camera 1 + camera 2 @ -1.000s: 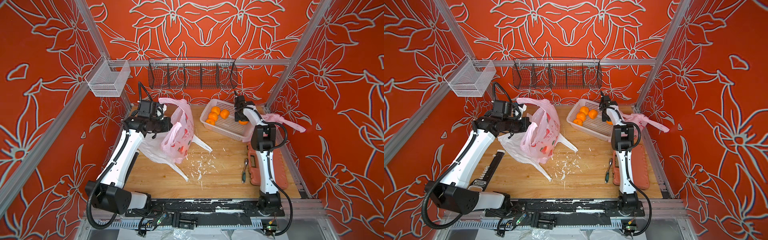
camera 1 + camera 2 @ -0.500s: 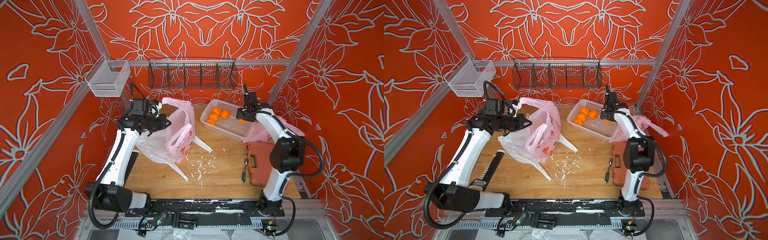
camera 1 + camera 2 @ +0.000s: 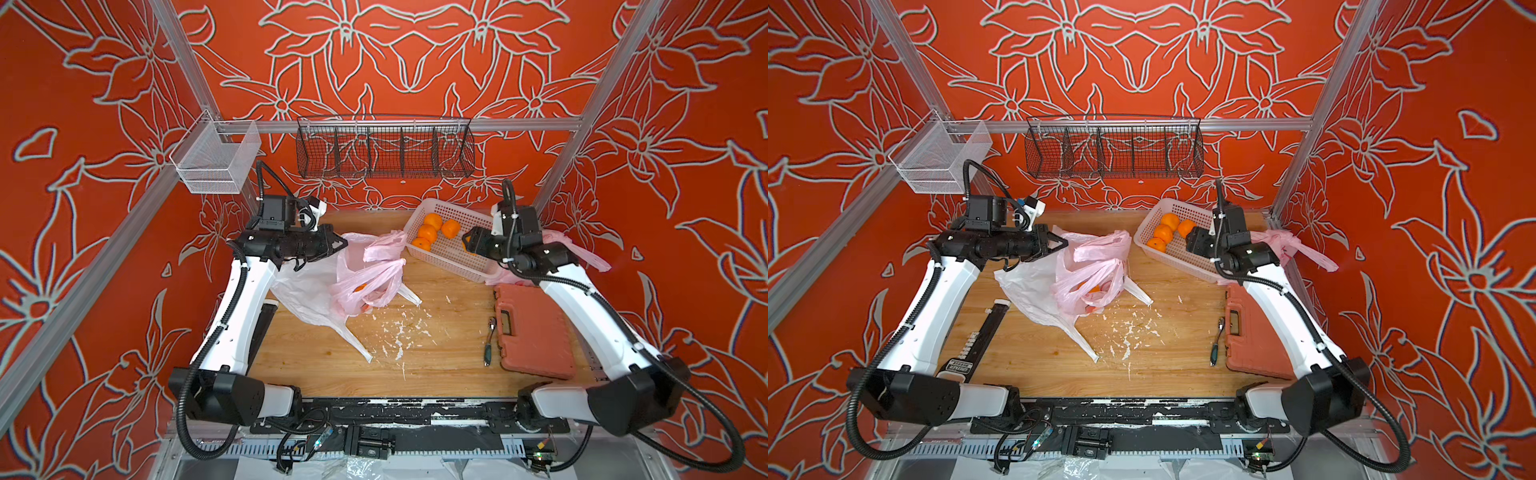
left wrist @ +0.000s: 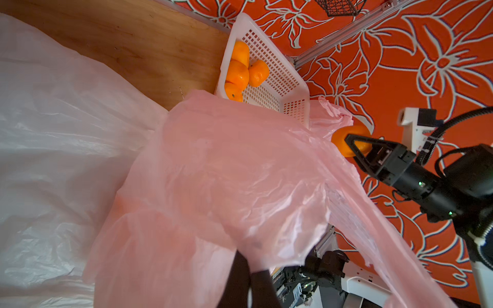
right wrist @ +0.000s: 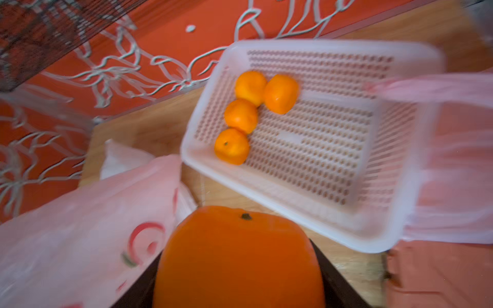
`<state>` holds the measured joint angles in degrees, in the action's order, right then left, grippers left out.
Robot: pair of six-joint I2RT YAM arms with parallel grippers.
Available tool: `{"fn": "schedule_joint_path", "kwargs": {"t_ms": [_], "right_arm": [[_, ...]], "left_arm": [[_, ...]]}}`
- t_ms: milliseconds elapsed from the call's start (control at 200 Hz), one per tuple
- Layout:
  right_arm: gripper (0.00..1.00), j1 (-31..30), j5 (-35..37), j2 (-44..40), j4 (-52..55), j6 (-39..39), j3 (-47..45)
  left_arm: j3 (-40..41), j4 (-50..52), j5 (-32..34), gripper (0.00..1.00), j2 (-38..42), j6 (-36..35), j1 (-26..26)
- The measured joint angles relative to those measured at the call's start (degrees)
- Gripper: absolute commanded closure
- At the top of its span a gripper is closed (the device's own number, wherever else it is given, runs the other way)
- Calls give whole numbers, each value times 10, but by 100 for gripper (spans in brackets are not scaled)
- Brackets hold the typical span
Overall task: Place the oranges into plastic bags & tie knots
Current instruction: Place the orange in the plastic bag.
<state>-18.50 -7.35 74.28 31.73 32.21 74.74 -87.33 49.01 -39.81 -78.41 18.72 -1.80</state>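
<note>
Swung off plastic basket point(image 3: 451, 261) w/ mandarin point(image 5: 240, 256) clamped in R gripper point(image 3: 470, 242) — pink bag point(image 3: 368, 286) rim pinched in L gripper point(image 3: 341, 243). Risk: slack mouth — could clip edge, roll away.

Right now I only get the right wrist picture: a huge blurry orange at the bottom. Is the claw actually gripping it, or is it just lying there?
Observer: Gripped. In the left wrist view the orange sits between the fingers of the right gripper, apart from the white basket.
Operator: What is the other arm doing?
Observer: In a top view the left gripper is shut on the rim of the pink bag, holding that edge up.
Operator: Is anything inside that bag already?
Observer: Yes. In both top views another orange shows through the pink plastic.
</note>
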Motion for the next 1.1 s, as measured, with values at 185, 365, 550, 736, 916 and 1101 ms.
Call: {"fn": "schedule_joint_path", "kwargs": {"t_ms": [185,365,550,736,916,1101], "right_arm": [[54,-56,-89,-28,-103,69,-55],[54,-116,-95,-69,-169,131,-118],[55,-213,-36,-118,-158,161,-136],[55,-320,22,-127,-156,185,-184],[55,-389,51,-61,-189,187,-169],[51,-388,99,25,-250,172,-106]], "left_arm": [[17,-7,-12,100,10,0,0],[21,-7,-14,100,16,-1,0],[21,-8,-14,100,17,-1,0],[21,-13,-14,100,17,-1,0],[21,-16,-14,100,17,-1,0],[28,-20,-14,100,18,0,0]]}}
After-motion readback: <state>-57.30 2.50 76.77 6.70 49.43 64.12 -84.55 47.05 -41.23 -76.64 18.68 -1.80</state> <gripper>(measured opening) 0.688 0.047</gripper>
